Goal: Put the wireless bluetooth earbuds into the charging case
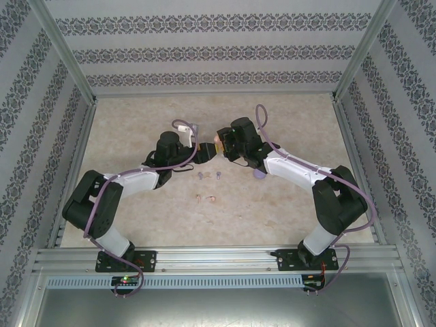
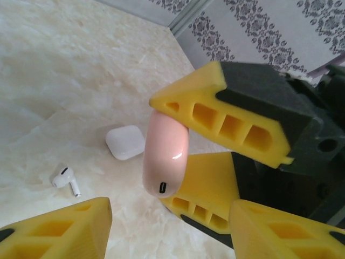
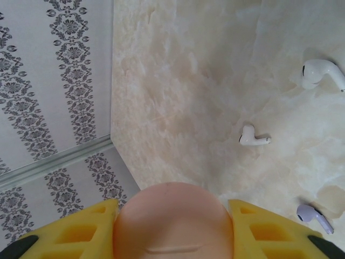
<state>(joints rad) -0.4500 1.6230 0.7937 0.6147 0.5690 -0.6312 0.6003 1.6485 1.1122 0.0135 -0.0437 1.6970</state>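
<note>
1. The right gripper [image 3: 171, 216] is clamped on a pink charging case [image 2: 165, 154] and holds it above the desk [image 1: 286, 116].
2. The left gripper [image 1: 204, 150] faces it with jaws apart, holding nothing, its fingertips close to the case.
3. White earbuds [image 3: 253, 136], purple earbuds [image 1: 200, 175] and pink earbuds [image 1: 198, 198] lie loose on the desk.
4. A closed white case [image 2: 125, 141] sits near one white earbud.
</note>
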